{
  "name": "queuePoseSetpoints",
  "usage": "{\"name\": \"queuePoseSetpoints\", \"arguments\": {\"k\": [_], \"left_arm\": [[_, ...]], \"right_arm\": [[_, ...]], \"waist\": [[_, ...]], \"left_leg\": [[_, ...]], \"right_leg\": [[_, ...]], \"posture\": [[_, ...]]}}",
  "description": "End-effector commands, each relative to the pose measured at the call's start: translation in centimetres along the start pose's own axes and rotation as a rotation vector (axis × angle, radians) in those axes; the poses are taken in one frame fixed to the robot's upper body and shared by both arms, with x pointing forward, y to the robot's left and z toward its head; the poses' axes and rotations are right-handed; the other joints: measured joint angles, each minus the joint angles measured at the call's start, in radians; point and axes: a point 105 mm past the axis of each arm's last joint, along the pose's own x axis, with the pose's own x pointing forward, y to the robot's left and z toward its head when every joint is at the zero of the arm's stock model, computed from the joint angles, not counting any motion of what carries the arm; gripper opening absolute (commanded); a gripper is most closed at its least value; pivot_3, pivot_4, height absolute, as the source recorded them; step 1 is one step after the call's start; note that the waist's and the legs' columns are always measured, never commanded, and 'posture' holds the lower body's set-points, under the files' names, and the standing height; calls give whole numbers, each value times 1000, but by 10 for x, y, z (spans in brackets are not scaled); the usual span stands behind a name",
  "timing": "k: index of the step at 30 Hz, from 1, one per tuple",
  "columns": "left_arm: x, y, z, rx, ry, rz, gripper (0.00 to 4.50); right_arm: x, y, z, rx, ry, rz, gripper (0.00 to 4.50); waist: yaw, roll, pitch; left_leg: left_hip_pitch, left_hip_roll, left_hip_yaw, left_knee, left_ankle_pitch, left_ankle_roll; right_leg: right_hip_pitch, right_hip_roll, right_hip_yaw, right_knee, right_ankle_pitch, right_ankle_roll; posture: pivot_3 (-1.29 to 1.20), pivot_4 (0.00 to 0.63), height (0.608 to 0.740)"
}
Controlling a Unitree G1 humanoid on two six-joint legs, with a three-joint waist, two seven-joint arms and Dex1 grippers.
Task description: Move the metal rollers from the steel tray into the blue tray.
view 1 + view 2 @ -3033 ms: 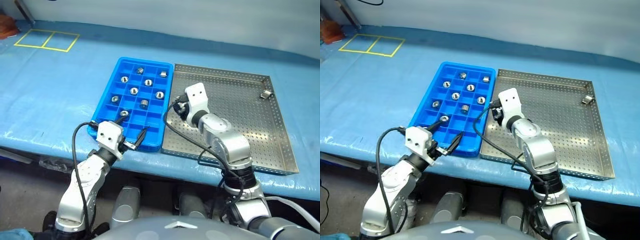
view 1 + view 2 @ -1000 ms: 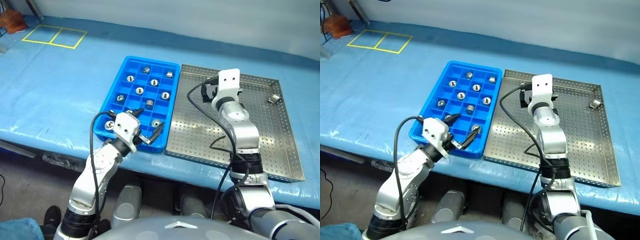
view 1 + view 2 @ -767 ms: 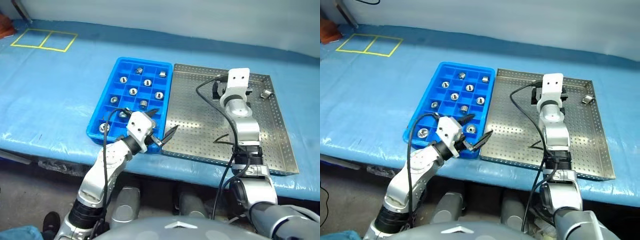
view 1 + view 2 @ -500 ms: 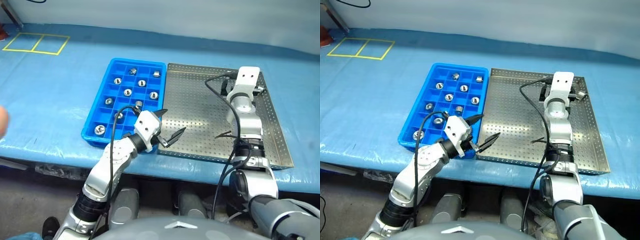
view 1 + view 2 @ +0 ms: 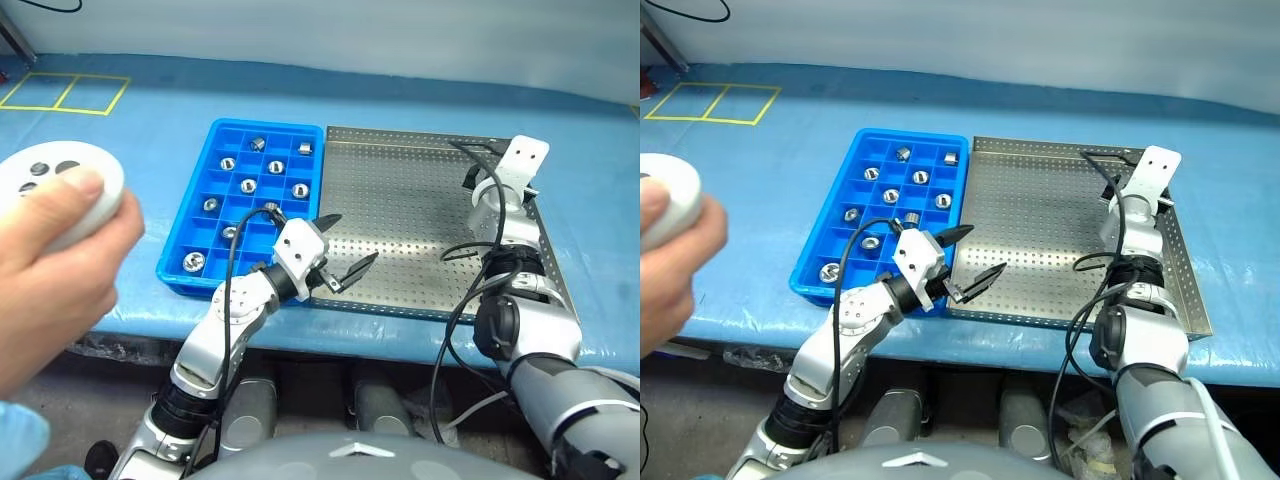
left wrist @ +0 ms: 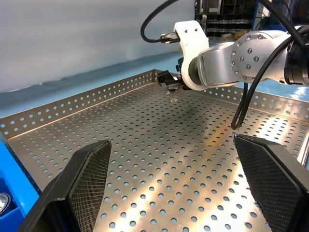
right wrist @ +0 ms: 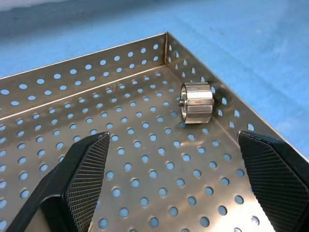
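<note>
I have one roller [image 7: 196,103] left in the steel tray [image 5: 420,225], lying on its side close against the rim near the far right corner, upper right of the head view. The rest sit in the blue tray [image 5: 190,215], left of centre. My right gripper [image 7: 181,186] hangs just short of the roller, jaws spread wide and empty, the roller centred between them. My left gripper [image 5: 345,248] hovers over the steel tray's near left edge, equally wide open, holding nothing. The roller looks solid metal: stiff, small but dense, with a smooth faceted skin that I judge slippery and ready to roll on the perforated floor. I'd pinch it across the two flat end faces, minding the rim beside it.
</note>
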Motion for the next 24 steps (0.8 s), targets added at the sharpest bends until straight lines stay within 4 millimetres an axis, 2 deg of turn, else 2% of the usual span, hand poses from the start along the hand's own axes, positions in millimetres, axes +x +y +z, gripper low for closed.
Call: {"name": "queuePoseSetpoints", "arguments": {"k": [1,9,17,24], "left_arm": [[1,-3,6,9,-37,0,4500],[0,-3,4,2,-33,14,4500],[0,-5,3,-5,-30,10,4500],[3,-8,2,-14,-29,-12,4500]], "right_arm": [[4,-7,22,58,-49,-12,4482],[6,-10,21,45,-39,-8,4482],[4,-3,25,17,-71,17,4482],[-11,11,30,29,-144,100,4482]], "waist": [[1,0,0],[5,0,0],[7,0,0],[6,1,0]], "left_leg": [[0,0,0,0,0,0],[0,0,0,0,0,0],[0,0,0,0,0,0],[0,0,0,0,0,0]], "right_leg": [[0,0,0,0,0,0],[0,0,0,0,0,0],[0,0,1,0,0,0],[0,0,1,0,0,0]], "posture": [[169,150,740],[180,150,740],[159,150,740],[121,150,740]]}}
